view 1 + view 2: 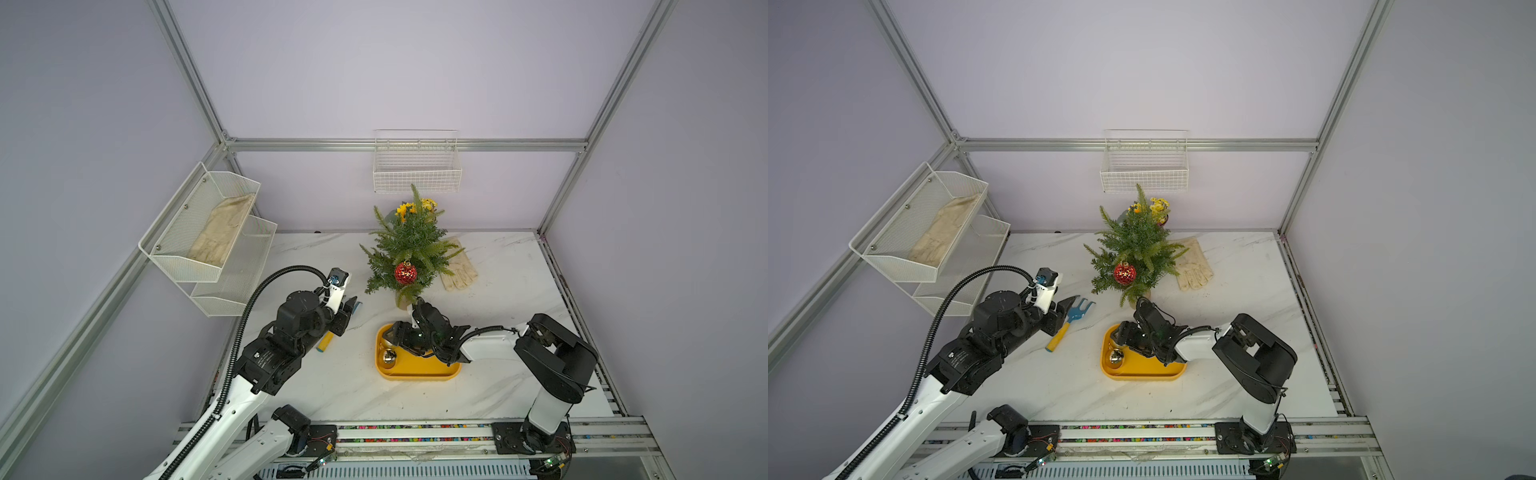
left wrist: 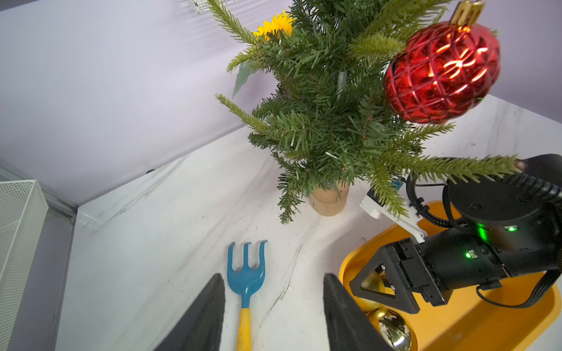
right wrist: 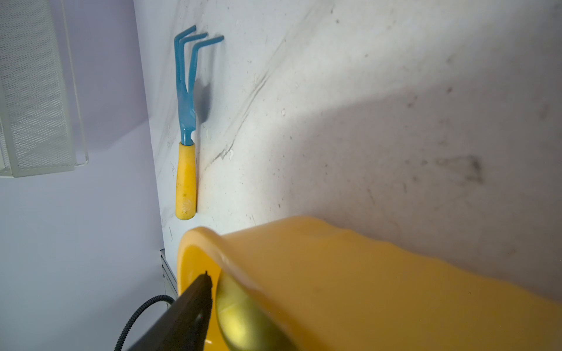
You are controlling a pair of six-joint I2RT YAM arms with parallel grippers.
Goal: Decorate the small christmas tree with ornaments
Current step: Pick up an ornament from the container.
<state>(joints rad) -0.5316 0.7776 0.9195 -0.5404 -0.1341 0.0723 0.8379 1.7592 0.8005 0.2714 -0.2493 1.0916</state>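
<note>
Right fingers [image 3: 191, 307] spread wide — straddling gold bauble [image 3: 240, 322].

Red ornament [image 2: 442, 73] — glossy, yellow tray [image 2: 471, 331] — smooth plastic

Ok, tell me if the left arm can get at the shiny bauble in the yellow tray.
Probably yes: the shiny bauble sits uncovered at the left end of the tray, nearest the open left gripper. The right gripper beside it leaves little room.

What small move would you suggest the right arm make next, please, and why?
Probably close the right gripper on the matte gold ornament: its jaws straddle it in the yellow tray, but a grip isn't evident. The red ornament already hangs on the tree.
</note>
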